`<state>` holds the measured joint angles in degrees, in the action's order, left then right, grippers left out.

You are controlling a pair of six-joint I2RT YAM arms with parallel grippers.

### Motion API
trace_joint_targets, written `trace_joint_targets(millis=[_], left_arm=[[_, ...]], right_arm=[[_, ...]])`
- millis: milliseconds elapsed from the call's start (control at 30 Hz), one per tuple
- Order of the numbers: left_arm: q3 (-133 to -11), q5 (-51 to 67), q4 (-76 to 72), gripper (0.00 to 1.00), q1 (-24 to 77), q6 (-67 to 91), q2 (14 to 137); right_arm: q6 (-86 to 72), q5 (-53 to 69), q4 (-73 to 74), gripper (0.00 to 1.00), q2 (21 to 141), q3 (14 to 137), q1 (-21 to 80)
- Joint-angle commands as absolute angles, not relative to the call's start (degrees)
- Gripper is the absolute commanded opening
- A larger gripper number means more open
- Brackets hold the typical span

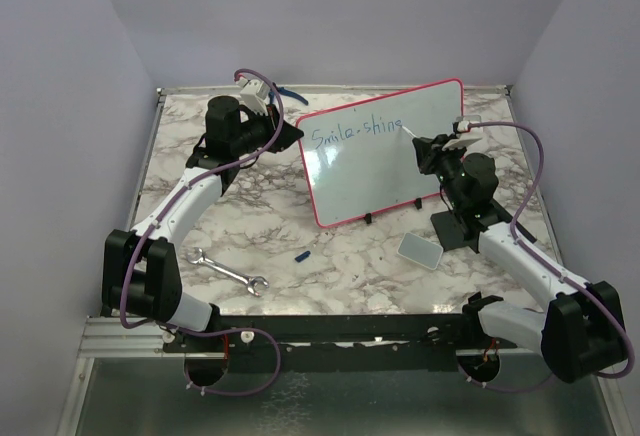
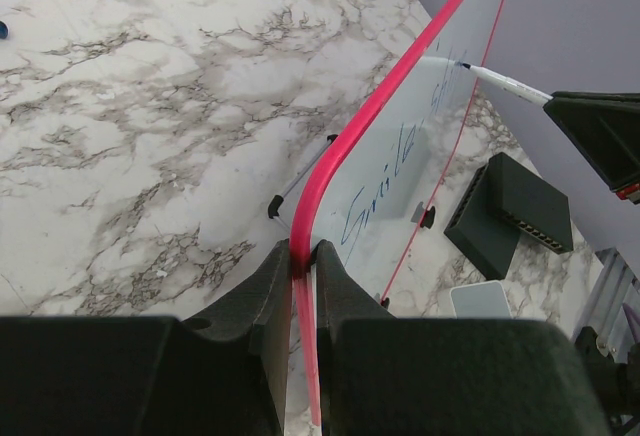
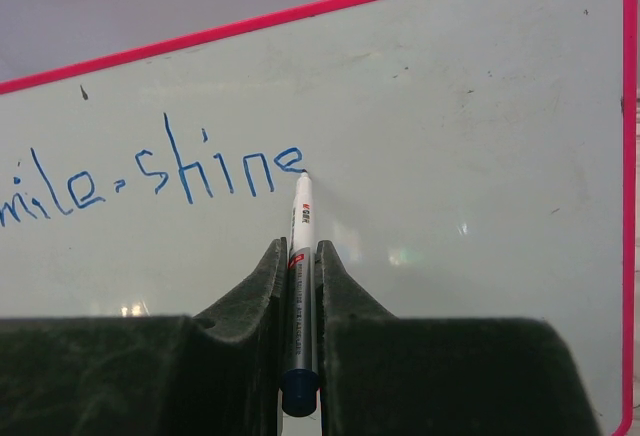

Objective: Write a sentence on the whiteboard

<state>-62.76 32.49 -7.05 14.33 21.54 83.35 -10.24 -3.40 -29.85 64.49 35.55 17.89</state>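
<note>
The whiteboard [image 1: 400,161] with its pink-red frame stands tilted on the marble table. Blue handwriting, the sentence [image 1: 356,132], reads "Smile-shine" on it [image 3: 160,181]. My left gripper [image 2: 303,256] is shut on the board's pink left edge [image 2: 330,171]. My right gripper [image 3: 300,256] is shut on a white and grey marker [image 3: 301,256], whose tip touches the board just after the last "e". In the left wrist view the marker [image 2: 505,83] reaches the board from the right. From above, the right gripper [image 1: 425,146] is at the board's right half.
A metal wrench [image 1: 228,273] lies near the left arm's base. A small blue cap [image 1: 303,255] rests in front of the board. A grey pad [image 1: 421,249] lies at the right front, beside a black block [image 2: 510,216].
</note>
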Motion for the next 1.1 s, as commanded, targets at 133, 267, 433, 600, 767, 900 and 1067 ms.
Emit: trace_joint_targets(millis=[133, 267, 433, 600, 767, 900, 1067], left_arm=[[-62.7, 31.5, -7.5, 0.02, 14.0, 20.1, 81.5], [-62.7, 31.6, -7.5, 0.02, 13.9, 20.1, 81.7], [-62.7, 31.6, -7.6, 0.02, 13.9, 20.2, 81.7], [-62.6, 31.3, -7.7, 0.02, 13.9, 20.2, 81.8], [-62.5, 31.2, -7.7, 0.02, 13.9, 20.2, 82.1], [-62.5, 31.0, -7.7, 0.02, 13.9, 20.1, 82.2], [-62.5, 31.1, -7.4, 0.02, 13.8, 19.9, 82.1]], right_arm=[[-10.3, -6.7, -27.8, 0.01, 64.3, 35.0, 17.7], [-10.2, -6.8, -28.1, 0.01, 64.5, 35.5, 17.7], [-9.9, -6.0, -27.9, 0.01, 64.7, 35.9, 17.7], [-9.2, -3.0, -27.8, 0.01, 63.1, 34.9, 17.7], [-9.8, -1.1, -27.2, 0.01, 59.4, 33.9, 17.7], [-10.0, -1.0, -25.9, 0.01, 57.2, 33.7, 17.7], [-10.4, -2.0, -23.7, 0.01, 55.9, 34.6, 17.7]])
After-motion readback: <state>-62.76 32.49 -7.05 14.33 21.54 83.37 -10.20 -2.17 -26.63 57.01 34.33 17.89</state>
